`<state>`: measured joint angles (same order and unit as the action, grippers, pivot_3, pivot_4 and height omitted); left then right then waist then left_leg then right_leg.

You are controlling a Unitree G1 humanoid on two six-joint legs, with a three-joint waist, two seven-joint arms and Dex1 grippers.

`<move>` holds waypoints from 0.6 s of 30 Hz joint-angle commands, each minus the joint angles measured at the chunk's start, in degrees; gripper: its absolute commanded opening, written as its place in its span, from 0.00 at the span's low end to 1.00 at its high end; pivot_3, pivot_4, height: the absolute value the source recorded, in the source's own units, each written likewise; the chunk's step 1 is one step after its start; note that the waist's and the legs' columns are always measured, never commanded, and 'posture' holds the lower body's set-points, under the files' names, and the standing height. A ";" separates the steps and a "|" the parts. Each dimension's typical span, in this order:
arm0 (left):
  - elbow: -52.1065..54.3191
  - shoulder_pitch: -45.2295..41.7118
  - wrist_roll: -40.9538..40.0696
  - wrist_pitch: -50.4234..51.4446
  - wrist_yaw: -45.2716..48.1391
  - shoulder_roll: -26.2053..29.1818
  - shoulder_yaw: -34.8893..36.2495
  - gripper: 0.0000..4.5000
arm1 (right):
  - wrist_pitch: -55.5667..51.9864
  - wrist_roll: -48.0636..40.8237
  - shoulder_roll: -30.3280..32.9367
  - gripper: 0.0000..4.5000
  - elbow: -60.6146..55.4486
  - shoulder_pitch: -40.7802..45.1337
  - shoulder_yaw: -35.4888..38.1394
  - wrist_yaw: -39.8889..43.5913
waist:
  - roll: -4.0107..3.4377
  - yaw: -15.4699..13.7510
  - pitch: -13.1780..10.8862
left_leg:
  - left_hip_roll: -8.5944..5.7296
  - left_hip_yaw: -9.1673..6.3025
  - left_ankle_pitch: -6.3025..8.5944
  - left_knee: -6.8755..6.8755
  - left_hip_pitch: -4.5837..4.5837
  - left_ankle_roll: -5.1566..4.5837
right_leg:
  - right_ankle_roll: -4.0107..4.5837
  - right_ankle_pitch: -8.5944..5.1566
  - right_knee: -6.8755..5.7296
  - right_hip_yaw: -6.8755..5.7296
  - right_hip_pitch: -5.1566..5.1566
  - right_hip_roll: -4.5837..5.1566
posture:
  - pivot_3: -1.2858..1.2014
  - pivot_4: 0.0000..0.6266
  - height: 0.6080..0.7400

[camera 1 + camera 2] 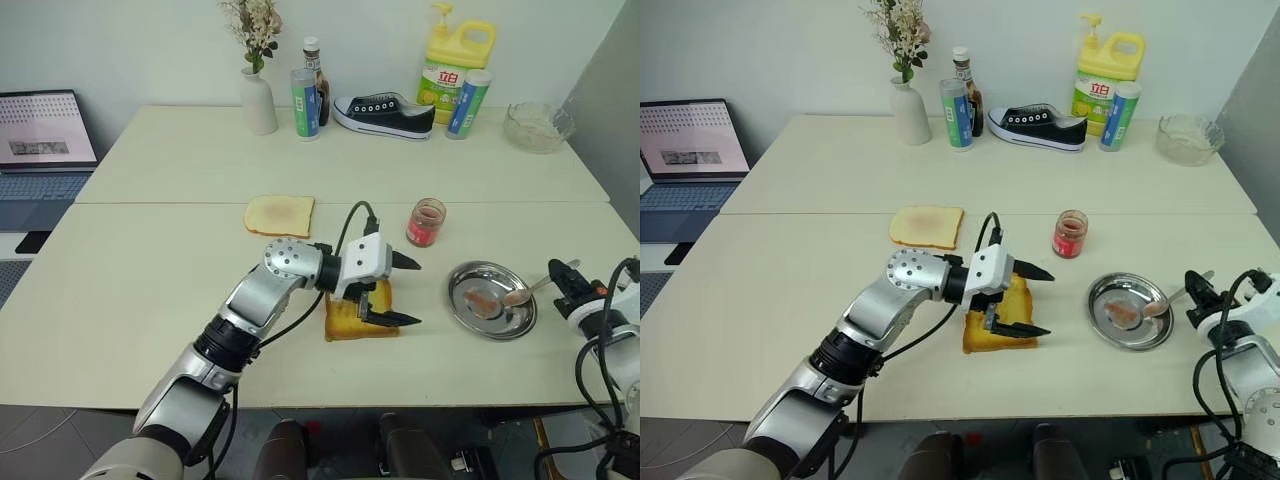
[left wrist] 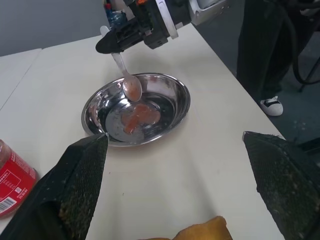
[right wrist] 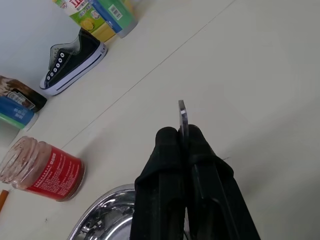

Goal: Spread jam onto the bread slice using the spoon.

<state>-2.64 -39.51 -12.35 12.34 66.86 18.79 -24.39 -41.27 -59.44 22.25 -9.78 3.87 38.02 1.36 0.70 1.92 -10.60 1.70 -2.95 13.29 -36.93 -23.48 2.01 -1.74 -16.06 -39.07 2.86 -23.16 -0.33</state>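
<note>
The thick golden bread slice (image 1: 345, 320) lies on the table near the front edge. My left gripper (image 1: 412, 292) hangs open just above its right part, fingers pointing right toward the steel dish (image 1: 470, 312). Its fingers (image 2: 75, 190) frame that dish (image 2: 172, 95) in the left wrist view. My right gripper (image 1: 557, 270) is shut on the handle of the spoon (image 1: 528, 291), whose pink-smeared bowl (image 2: 132, 89) hovers over the dish, which holds a blob of jam. The jam jar (image 1: 426, 222) stands open behind the dish. The black fingers (image 3: 167, 150) pinch the handle (image 3: 182, 115).
A paler toast slice (image 1: 280, 214) lies behind the left arm. Along the back stand a vase (image 1: 258, 100), bottles (image 1: 306, 102), a black shoe (image 1: 385, 115), a yellow detergent jug (image 1: 455, 65) and a glass bowl (image 1: 538, 126). A laptop (image 1: 40, 140) sits far left.
</note>
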 commanded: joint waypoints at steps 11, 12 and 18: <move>4.24 0.16 -0.07 1.23 -0.25 0.58 0.87 1.00 | 0.93 -0.99 -0.46 0.78 5.43 2.39 -0.78 3.06 | -0.13 -0.09 0.07 | 0.00 0.02 0.00 0.00 0.02 0.00 | 0.00 0.00 -0.01 0.03 0.01 -0.01 | 0.52 0.24 1.00; 4.41 0.25 -0.10 1.31 -0.31 0.63 0.94 1.00 | 0.65 -1.40 -0.30 0.86 5.08 2.44 -0.56 2.79 | -0.13 -0.09 0.07 | 0.00 0.02 0.00 0.00 0.02 0.00 | 0.00 0.00 -0.01 0.02 0.01 -0.01 | 0.52 0.24 1.00; 5.09 0.45 -0.65 2.04 -0.27 1.41 1.82 1.00 | -0.15 -2.26 3.17 0.99 4.74 2.43 1.70 2.44 | -0.13 -0.10 0.07 | -0.01 0.02 0.00 0.00 0.01 0.00 | 0.00 0.00 -0.01 0.04 0.01 0.00 | 0.52 0.24 1.00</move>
<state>0.17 -38.94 -12.41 14.55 66.84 19.97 -24.30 -41.80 -60.85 23.27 -2.83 5.90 37.21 3.51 0.56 1.83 -10.53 1.70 -2.93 13.29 -36.93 -23.46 2.01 -1.74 -16.06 -39.08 2.90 -23.15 -0.34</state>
